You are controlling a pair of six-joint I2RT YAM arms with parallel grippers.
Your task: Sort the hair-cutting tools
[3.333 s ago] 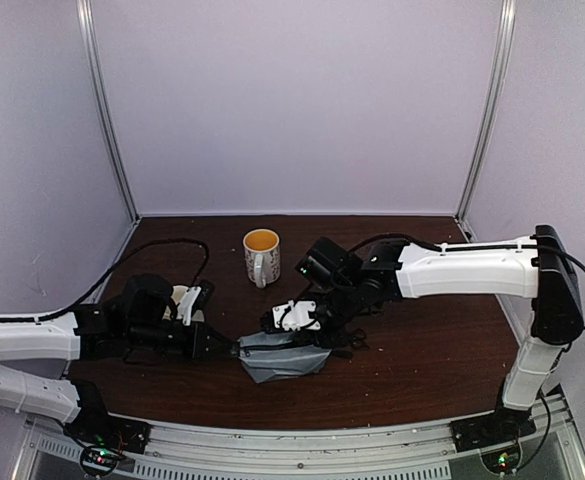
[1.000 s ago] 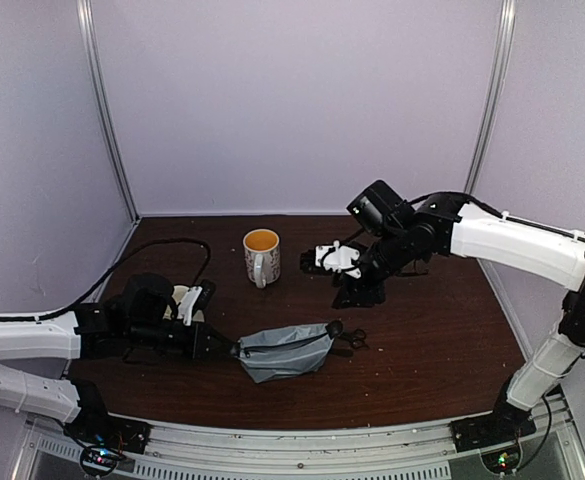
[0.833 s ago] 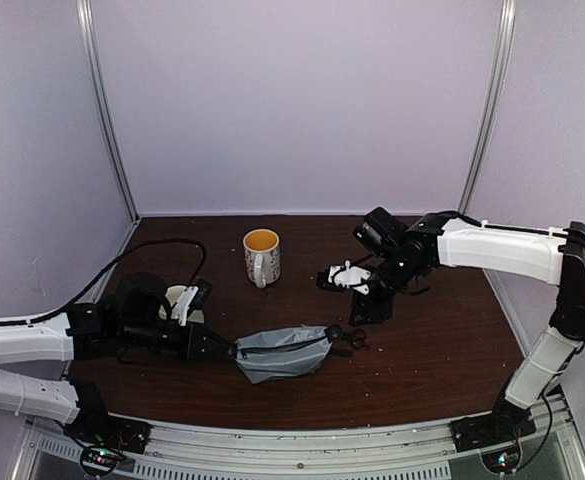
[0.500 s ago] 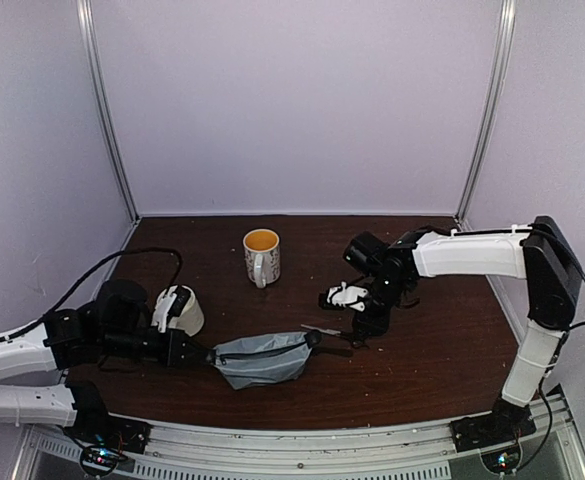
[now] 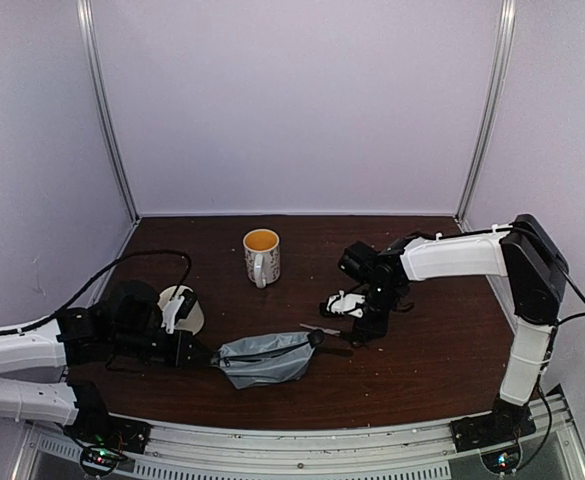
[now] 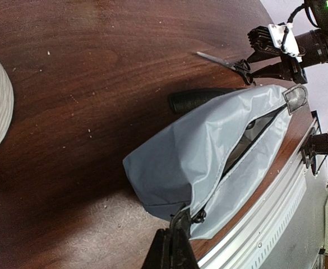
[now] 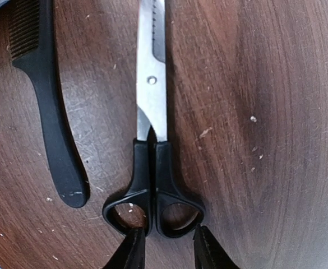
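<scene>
Scissors (image 7: pixel 152 106) lie flat and closed on the table (image 5: pixel 427 375), right of centre, just past the far end of the grey pouch (image 5: pixel 262 358). The right gripper (image 7: pixel 168 246) is directly over the handle end: jaws part-way apart, tips at the finger loops, no firm clamp visible yet. The long axis runs straight away from the fingers, loops nearest and blades pointing off toward the pouch side, so the jaws close across the handles, which looks right for a pick. The comb (image 7: pixel 46 106) sits roughly parallel just beside the scissors, apart from them; it could get snagged. The right arm is clearly nearer. The left gripper (image 6: pixel 172 252) is clenched on the pouch's zip end, with the zip gaping.
</scene>
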